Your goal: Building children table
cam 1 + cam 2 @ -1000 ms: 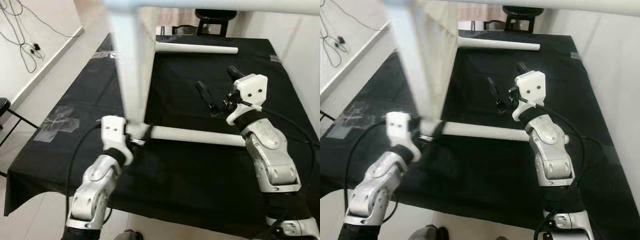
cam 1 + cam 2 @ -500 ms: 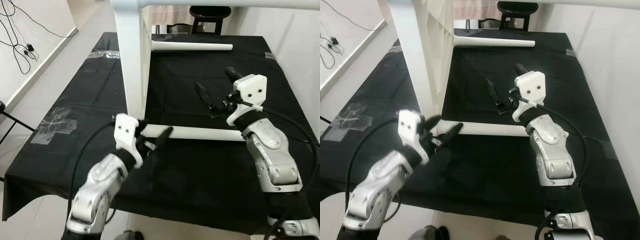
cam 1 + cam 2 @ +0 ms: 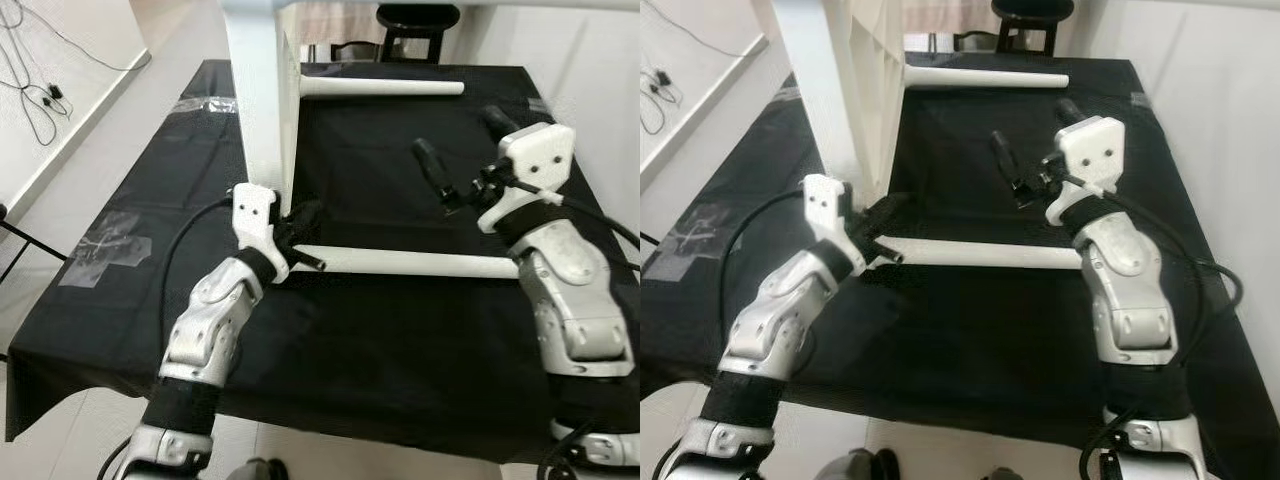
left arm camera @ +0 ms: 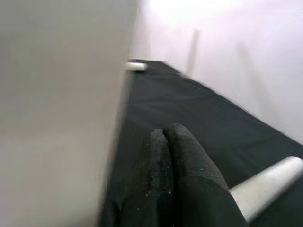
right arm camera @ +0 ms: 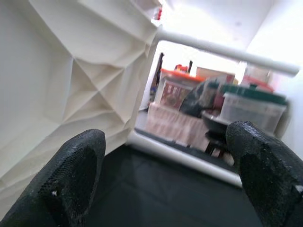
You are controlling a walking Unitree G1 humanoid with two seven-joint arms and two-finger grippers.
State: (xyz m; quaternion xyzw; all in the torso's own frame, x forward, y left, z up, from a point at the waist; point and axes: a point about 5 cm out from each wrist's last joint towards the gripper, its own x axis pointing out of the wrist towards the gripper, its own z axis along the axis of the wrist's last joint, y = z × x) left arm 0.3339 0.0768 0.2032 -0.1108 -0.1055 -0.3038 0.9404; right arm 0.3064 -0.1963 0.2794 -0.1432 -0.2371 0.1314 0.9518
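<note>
Left gripper [image 3: 305,215]: fingers [image 4: 177,156] pressed together, clenched, grasping nothing; sits at base of white table panel [image 3: 262,100], just above near end of white leg tube [image 3: 405,262].

Right gripper [image 3: 460,150]: released, fingers [image 5: 75,165] spread wide, empty; raised over black cloth [image 3: 400,340], at 2 o'clock of tube.

White leg tube: smooth cylinder, lying crosswise at cloth centre.

Second leg tube [image 3: 385,88]: lying near far edge, 12 o'clock.

White table panel: upright, moulded, ribbed inner face.

Open cloth at 6 o'clock, toward near edge.

Black cloth: matte, taped patches at left edge.
</note>
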